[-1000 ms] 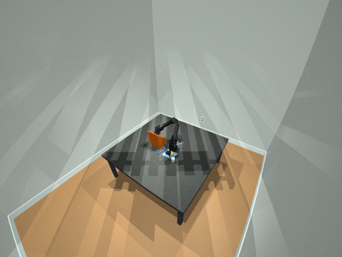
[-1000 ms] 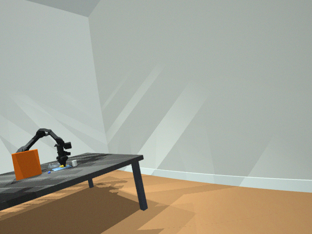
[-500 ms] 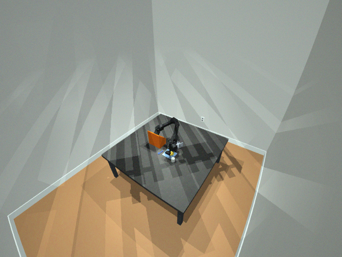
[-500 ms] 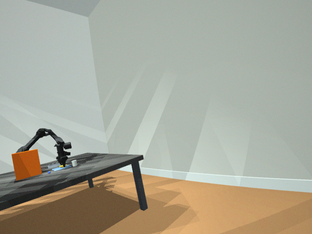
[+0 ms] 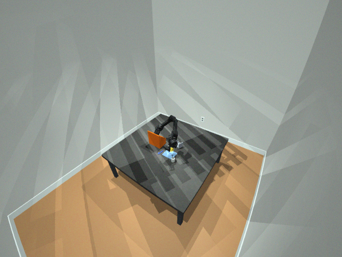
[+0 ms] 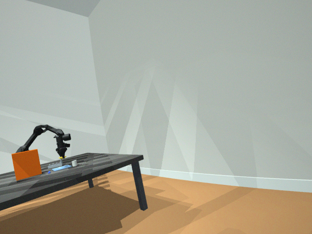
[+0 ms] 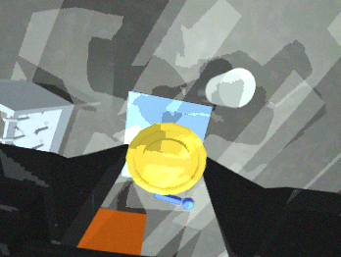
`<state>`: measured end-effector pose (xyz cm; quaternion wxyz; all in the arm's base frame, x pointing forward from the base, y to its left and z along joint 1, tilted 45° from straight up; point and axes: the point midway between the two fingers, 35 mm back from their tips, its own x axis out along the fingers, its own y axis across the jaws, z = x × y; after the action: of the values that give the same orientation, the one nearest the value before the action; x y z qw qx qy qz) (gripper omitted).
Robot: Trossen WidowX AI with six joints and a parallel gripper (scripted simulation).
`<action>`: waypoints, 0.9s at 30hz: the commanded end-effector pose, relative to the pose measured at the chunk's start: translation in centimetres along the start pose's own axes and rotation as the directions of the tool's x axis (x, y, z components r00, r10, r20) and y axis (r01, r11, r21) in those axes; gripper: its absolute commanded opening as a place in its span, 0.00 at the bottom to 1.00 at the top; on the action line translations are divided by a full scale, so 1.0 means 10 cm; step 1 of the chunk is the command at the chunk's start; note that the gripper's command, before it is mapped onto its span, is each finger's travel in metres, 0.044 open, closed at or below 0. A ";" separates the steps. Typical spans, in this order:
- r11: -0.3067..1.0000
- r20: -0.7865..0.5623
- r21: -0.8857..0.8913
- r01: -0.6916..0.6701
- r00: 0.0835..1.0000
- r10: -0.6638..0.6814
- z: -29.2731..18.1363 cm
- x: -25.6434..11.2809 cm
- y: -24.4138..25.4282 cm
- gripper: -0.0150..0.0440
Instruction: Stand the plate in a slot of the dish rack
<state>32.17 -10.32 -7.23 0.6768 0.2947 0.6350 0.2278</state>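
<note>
The round yellow plate (image 5: 171, 149) (image 6: 62, 157) (image 7: 167, 169) is held roughly level, face up towards the wrist camera. My gripper (image 6: 62, 156) (image 7: 167, 155) is shut on it, with the dark fingers at opposite sides of its rim. In the exterior view the plate hangs above the table, clear of the light blue mat (image 5: 167, 155) (image 6: 61, 168) (image 7: 147, 105). The pale grey dish rack (image 5: 180, 144) (image 6: 54, 165) (image 7: 36, 98) stands to the left of the plate in the wrist view, partly cut off by the frame edge. Its slots are hard to make out.
A white cup (image 5: 173, 160) (image 6: 74, 163) (image 7: 232, 89) stands near the mat's corner. A small blue utensil (image 5: 160, 152) (image 6: 48, 172) (image 7: 187, 203) lies beside the mat. A tall orange panel (image 5: 156, 139) (image 6: 27, 165) (image 7: 118, 231) stands on the table near the arm.
</note>
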 end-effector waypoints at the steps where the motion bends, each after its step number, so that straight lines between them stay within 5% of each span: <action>1: 1.000 0.007 -0.014 0.010 1.000 -0.010 0.02 -0.28 0.00 0.25; 18: 1.000 0.006 -0.020 -0.002 1.000 0.002 -0.01 -0.91 -0.01 0.25; 27: 0.965 0.005 0.264 -0.001 1.000 -0.001 -0.07 -1.00 0.44 0.25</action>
<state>31.04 -14.86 1.64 0.6472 0.3549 0.6534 0.1681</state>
